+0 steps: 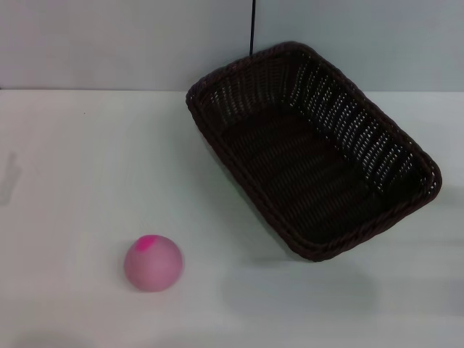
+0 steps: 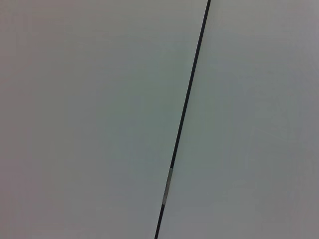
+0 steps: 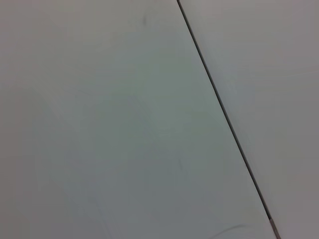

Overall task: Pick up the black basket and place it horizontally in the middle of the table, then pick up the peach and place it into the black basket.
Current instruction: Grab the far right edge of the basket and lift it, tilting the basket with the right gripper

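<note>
Spanning the head view, the table (image 1: 87, 159) is plain white and meets a pale grey wall (image 1: 109, 43) with a thin dark seam (image 1: 253, 25). Toward the wall sits the black basket (image 1: 313, 148), askew and empty. Well apart from the basket, on its near left, rests the peach (image 1: 152, 263). Both wrist views show only pale panels with a dark seam (image 2: 185, 114); neither claw appears, so their state cannot be told.

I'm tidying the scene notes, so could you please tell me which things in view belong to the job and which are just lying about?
Part of the job:
basket, empty, set at a slant on the right
peach, near left
table

Just there:
wall behind
dark line running up the wall
Neither gripper is in view.
</note>
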Controlling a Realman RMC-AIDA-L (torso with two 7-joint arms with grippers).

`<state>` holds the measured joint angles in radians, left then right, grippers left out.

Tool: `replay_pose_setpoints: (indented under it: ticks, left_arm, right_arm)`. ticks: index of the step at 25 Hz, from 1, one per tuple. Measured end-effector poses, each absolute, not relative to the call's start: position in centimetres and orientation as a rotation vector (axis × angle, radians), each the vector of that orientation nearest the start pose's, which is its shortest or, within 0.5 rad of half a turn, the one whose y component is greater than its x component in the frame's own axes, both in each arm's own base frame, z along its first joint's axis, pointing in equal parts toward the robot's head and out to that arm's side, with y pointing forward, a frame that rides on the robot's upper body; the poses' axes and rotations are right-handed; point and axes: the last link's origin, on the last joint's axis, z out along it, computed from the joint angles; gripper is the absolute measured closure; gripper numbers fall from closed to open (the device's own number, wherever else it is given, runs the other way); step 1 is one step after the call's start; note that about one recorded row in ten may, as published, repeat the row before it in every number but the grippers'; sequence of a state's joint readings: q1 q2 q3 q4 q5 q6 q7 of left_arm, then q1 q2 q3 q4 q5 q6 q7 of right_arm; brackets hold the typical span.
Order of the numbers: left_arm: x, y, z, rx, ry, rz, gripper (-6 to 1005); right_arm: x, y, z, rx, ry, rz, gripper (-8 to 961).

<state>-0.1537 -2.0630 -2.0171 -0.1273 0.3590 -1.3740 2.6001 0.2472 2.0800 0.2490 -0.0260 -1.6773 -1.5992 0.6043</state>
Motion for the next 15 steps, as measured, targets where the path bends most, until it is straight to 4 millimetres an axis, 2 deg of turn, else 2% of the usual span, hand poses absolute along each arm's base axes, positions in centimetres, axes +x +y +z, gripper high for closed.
replay_pose_setpoints:
  ticks: [9,14,15]
  left_arm:
    - [-39.9,23.5,3.7,-1.407,-0.731,-0.818,152]
    - [-39.9,23.7,3.8,-1.399,-0.729,-0.821,152]
    - [-39.9,23.7,3.8,-1.399,-0.73,-0.821,152]
  right_arm:
    - [36.8,24.2,3.9,-1.377,0.646,1.046,119]
    - [37.1,24.5,5.4,-1.43,0.677,1.112,118]
    - [37.0,25.0,6.9,-1.522,0.718,1.151,118]
